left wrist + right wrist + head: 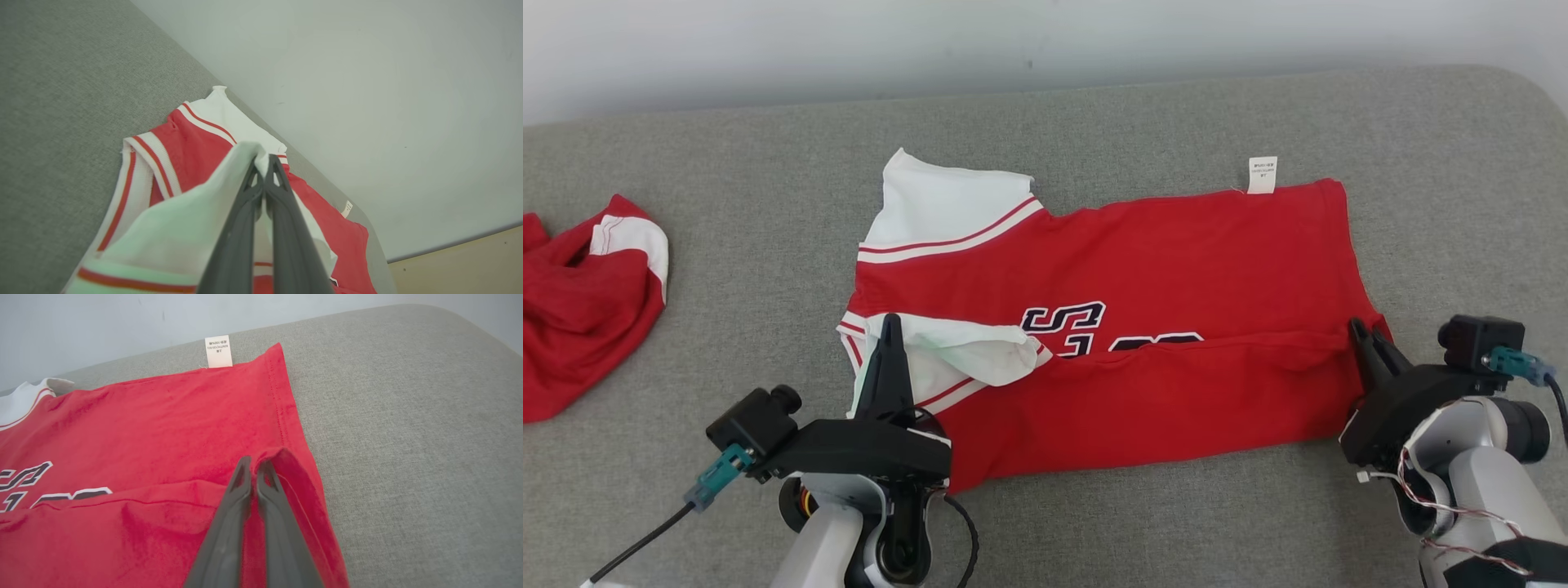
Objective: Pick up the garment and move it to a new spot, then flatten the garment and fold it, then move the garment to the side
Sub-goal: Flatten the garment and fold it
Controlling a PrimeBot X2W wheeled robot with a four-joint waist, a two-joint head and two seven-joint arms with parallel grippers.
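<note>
A red jersey [1176, 261] with white sleeves and red-striped trim lies spread across the middle of the grey fabric-covered worktop [1462, 204], its neck end toward the robot's left and its hem toward the right. The near long edge is turned up over the body, covering the lower half of the dark, white-outlined lettering [1066, 327]. The left tool [890, 322], fingers pressed together, is clamped on the near white sleeve [964, 351]; the left wrist view shows that pale cloth pinched at the fingertips and draped to either side of them. The right tool [1357, 327] is likewise closed on the jersey, gripping the folded edge at the hem corner [282, 455], where the red cloth bunches into a small ridge. A white care label [1262, 174] sticks out from the far edge near the hem. A second red garment [580, 310] with a white panel lies crumpled well apart at the worktop's left end. A pale wall [1013, 41] runs behind.
</note>
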